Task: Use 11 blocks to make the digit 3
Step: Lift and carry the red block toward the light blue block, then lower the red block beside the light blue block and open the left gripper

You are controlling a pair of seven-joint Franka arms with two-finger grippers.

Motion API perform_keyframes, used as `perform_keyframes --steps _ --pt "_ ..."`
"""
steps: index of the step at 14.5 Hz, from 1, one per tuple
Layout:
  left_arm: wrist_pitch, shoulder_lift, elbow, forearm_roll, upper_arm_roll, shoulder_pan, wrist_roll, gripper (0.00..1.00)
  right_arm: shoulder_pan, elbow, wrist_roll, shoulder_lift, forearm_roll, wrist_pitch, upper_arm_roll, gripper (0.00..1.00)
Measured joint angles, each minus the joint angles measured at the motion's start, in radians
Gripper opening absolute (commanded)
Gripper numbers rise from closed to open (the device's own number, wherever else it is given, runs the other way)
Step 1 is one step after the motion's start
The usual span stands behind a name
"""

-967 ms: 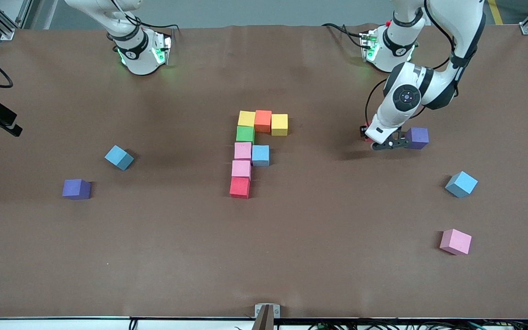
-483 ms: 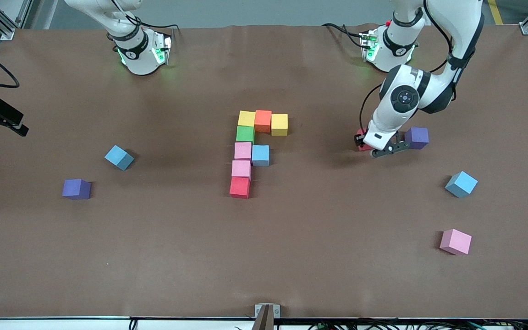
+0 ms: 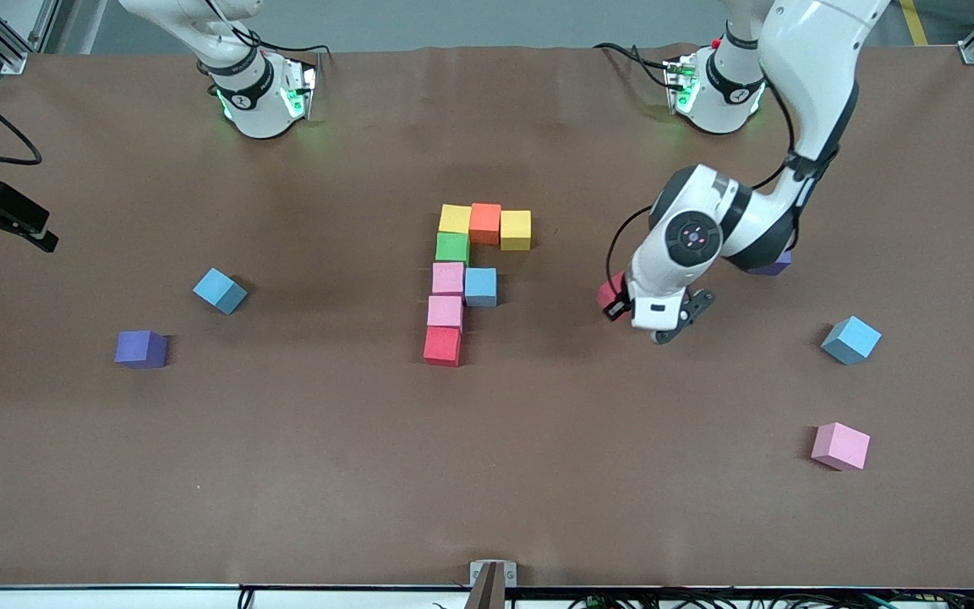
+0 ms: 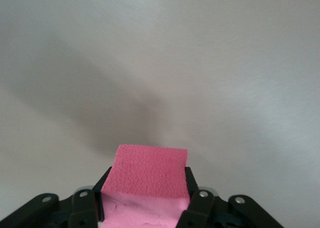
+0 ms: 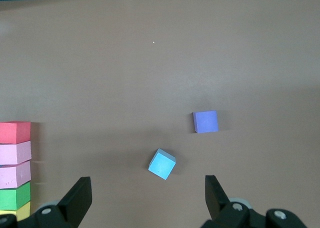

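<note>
The left gripper (image 3: 622, 303) hangs over bare brown table cover (image 3: 538, 457), between the partly built digit 3 (image 3: 466, 279) and the left arm's end of the table, with its fingers (image 4: 192, 205) clamped on a small red foam cube (image 3: 610, 291); in the left wrist view that cube (image 4: 147, 180) looks pinkish and fills the gap between the two black pads. The figure stands near the middle of the table as eight touching cubes: a yellow cube (image 3: 455, 218), an orange cube (image 3: 485, 222) and a second yellow cube (image 3: 516, 229) form the row farthest from the front camera, and a green cube (image 3: 452, 247), two pink cubes (image 3: 447, 278) (image 3: 445, 311) and a red cube (image 3: 442, 345) run in a column toward the camera, with a light blue cube (image 3: 480, 286) touching the upper pink one on the side toward the left arm's end. Open cover lies all around the figure. Toward the left arm's end, well apart from the figure, lie a loose light blue cube (image 3: 850, 339), a loose pink cube (image 3: 840, 446) nearer the camera, and a purple cube (image 3: 776, 264) mostly hidden under the left arm. Toward the right arm's end lie another light blue cube (image 3: 219, 290) and a purple cube (image 3: 141, 348). The right gripper (image 5: 145, 198) waits high above that end with its fingers spread wide.
</note>
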Motion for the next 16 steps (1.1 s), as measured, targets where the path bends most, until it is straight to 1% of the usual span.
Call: perform_keyframes --steps 3,6,11,14,16 --pt "0.000 0.091 0.097 0.000 -0.001 -0.044 -0.254 0.33 0.001 0.000 0.000 0.000 0.000 0.001 0.000 1.00" --pt "0.012 0.147 0.157 0.000 -0.002 -0.094 -0.503 0.33 0.009 0.000 0.000 0.000 0.000 0.001 0.002 1.00" --pt "0.106 0.184 0.169 0.000 -0.002 -0.184 -0.847 0.33 0.012 0.000 0.000 0.000 0.000 0.001 0.002 1.00" --pt "0.122 0.192 0.168 0.000 -0.002 -0.220 -0.989 0.33 0.012 0.000 0.000 0.000 0.000 0.001 0.002 1.00" --pt "0.133 0.195 0.157 0.001 -0.001 -0.236 -1.036 0.33 0.012 0.000 0.000 0.000 0.000 0.001 0.002 1.00"
